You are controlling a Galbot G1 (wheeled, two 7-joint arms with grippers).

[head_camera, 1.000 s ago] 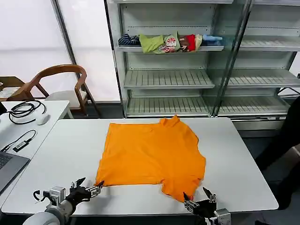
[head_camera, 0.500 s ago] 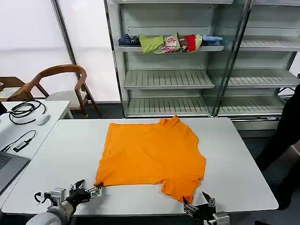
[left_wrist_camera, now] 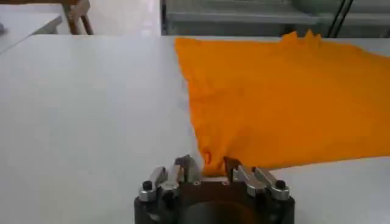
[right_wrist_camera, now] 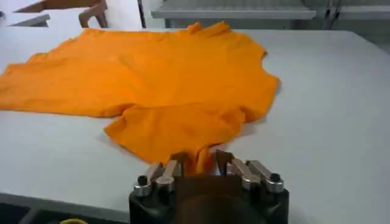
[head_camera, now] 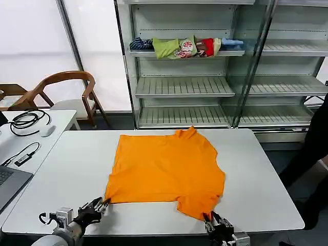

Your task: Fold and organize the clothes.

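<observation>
Lighting: bright, even, diffuse; daylight via frosted window (head_camera: 36, 46) at back. Shadows faint on white table (head_camera: 256, 169). Mild glare on tabletop. Wrist views: slightly soft, background blurred.

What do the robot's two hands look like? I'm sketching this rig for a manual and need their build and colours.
Each hand, left and right, has a black rounded base carrying silver-grey metal fingers with dark screws on the outer links. In the head view, a thin black cable loops beside the left hand, behind it a pale grey rounded arm segment.

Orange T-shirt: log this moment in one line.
orange T-shirt flat on table | left gripper at near corner | right gripper on near sleeve
</observation>
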